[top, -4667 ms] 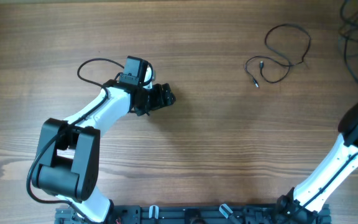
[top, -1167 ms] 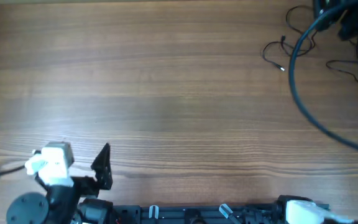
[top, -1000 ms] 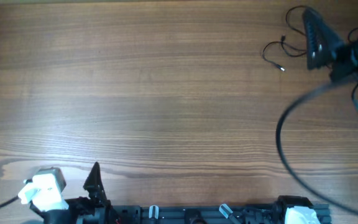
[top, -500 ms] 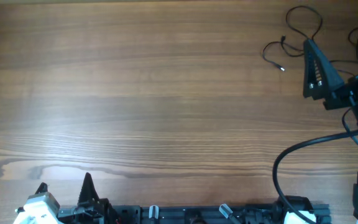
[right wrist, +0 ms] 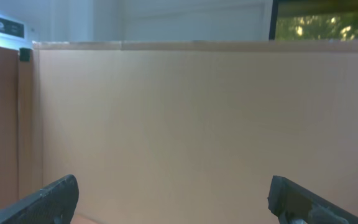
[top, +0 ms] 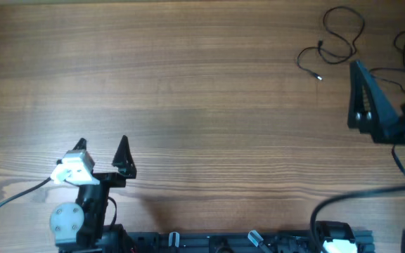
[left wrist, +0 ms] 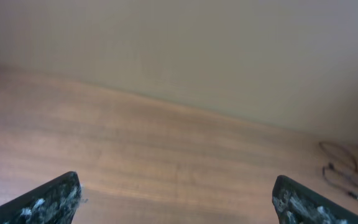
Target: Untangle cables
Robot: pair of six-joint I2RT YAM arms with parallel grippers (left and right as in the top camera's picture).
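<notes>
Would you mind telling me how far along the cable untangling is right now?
Done: one cable lies in a loose loop, seemingly apart from the second cable at the right edge. In hand: nothing; the left end effector and right end effector are open and empty. Left: probably little, though the frame cuts off that second cable.

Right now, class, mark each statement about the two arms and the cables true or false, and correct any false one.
1. The left gripper is open and holds nothing. True.
2. A cable sits between the fingers of the right gripper. False: its wrist view shows only a plain wall there.
3. The cables lie at the far right of the table. True.
4. The left wrist view shows no cable. False: a thin cable lies near its right edge.
</notes>
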